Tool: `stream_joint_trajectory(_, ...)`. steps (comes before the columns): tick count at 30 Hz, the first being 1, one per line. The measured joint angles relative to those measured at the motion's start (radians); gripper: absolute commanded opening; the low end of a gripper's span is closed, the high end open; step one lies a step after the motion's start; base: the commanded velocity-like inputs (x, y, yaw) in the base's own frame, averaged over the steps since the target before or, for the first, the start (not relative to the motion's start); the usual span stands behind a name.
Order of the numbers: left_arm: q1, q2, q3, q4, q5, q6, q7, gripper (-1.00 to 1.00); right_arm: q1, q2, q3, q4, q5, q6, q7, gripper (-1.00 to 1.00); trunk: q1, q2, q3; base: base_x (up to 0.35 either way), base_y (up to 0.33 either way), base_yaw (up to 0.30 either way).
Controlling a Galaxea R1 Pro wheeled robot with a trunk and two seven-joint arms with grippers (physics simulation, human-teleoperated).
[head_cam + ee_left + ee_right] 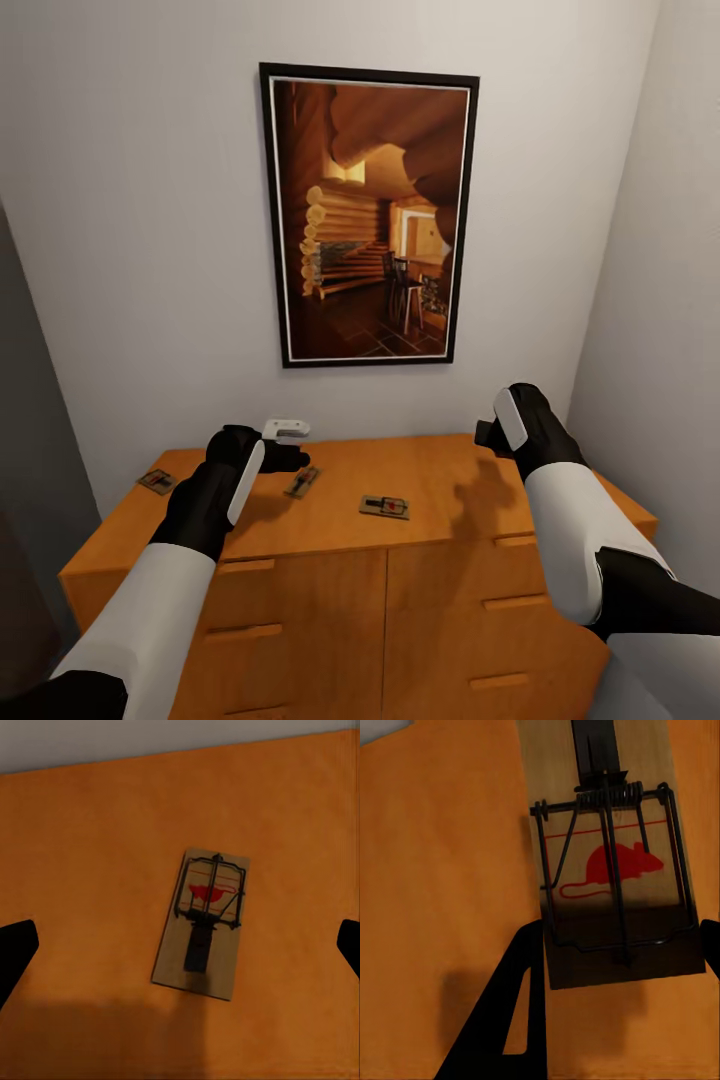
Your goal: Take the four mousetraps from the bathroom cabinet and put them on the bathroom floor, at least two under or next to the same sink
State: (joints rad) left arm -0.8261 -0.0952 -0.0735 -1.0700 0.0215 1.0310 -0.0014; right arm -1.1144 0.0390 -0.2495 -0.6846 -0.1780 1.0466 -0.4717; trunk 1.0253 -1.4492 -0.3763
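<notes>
Three mousetraps lie on the orange-brown cabinet [450,470]: one at the left end [156,481], one in the middle [302,483] and one right of it [385,507]. My left gripper [290,450] hovers open just above the middle trap. In the left wrist view that mousetrap [201,922] lies flat on the cabinet top [75,855], between the spread fingertips of the left gripper [187,934]. My right gripper [495,432] hangs above the cabinet's right part. Its wrist view shows the right gripper [624,930] shut on a mousetrap [611,892], lifted off the wood [435,870].
A framed picture [370,215] of a log interior hangs on the white wall behind the cabinet. A side wall [660,300] stands close on the right, and a dark surface [30,420] on the left. Drawer fronts [300,620] with handles face me.
</notes>
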Motion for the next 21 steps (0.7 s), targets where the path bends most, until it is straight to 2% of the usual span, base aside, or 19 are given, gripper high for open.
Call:
stream_joint_trajectory(13, 0.000, 0.003, -0.002, 0.000, 0.001, 0.000, -0.003, 1.00, 0.000, 0.000, 0.000, 0.000, 0.000, 0.000, 0.000, -1.00, 0.000, 0.000, 0.000, -0.021, 0.000, 0.000)
stream_joint_trajectory(21, 0.000, 0.003, -0.007, 0.006, -0.006, -0.003, -0.032, 1.00, 0.000, 0.000, 0.000, 0.001, 0.000, 0.000, 0.000, -1.00, 0.000, 0.000, 0.000, 0.000, 0.000, 0.000)
